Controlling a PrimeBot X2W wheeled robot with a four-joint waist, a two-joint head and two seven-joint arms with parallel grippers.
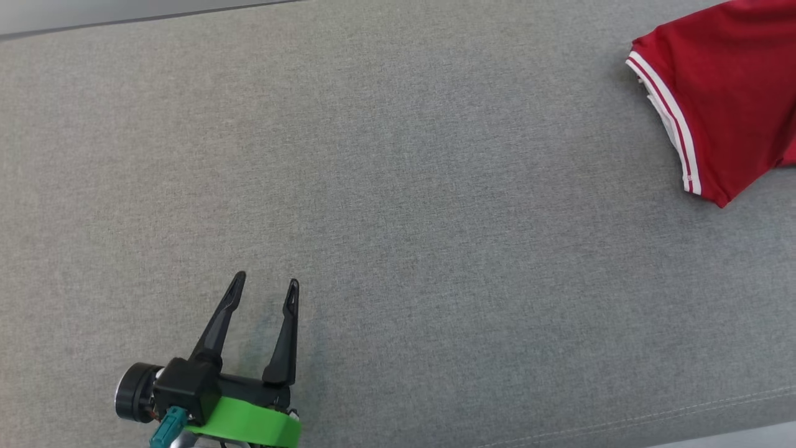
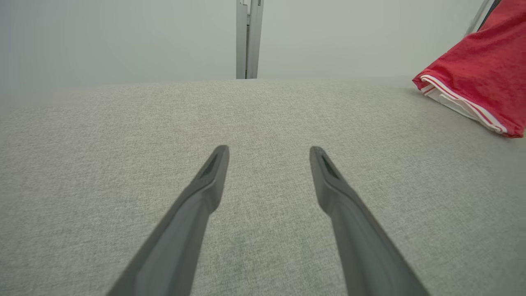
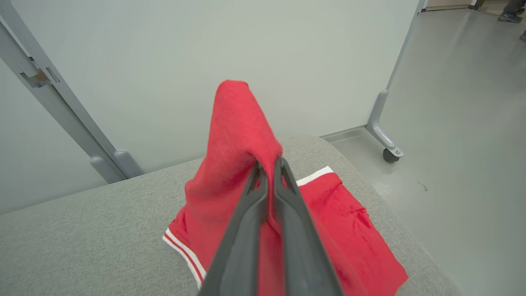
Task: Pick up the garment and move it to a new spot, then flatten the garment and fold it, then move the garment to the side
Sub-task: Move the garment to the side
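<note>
The garment point(image 1: 727, 93) is red with white-striped hems and lies at the far right of the grey padded surface point(image 1: 398, 218). In the right wrist view my right gripper point(image 3: 269, 164) is shut on a pinched fold of the garment point(image 3: 234, 164), which rises in a peak above the fingertips while the rest drapes on the surface. My left gripper point(image 1: 266, 283) is open over bare fabric at the lower left, far from the garment. The left wrist view shows its two fingers point(image 2: 209, 176) spread apart and the garment point(image 2: 481, 82) at the upper right.
A pale partition panel point(image 3: 205, 61) on grey legs with a caster point(image 3: 388, 154) stands behind the surface. Grey floor point(image 3: 472, 144) lies to the right of the surface's rounded edge. A person's shoes point(image 3: 509, 16) show at the far top right.
</note>
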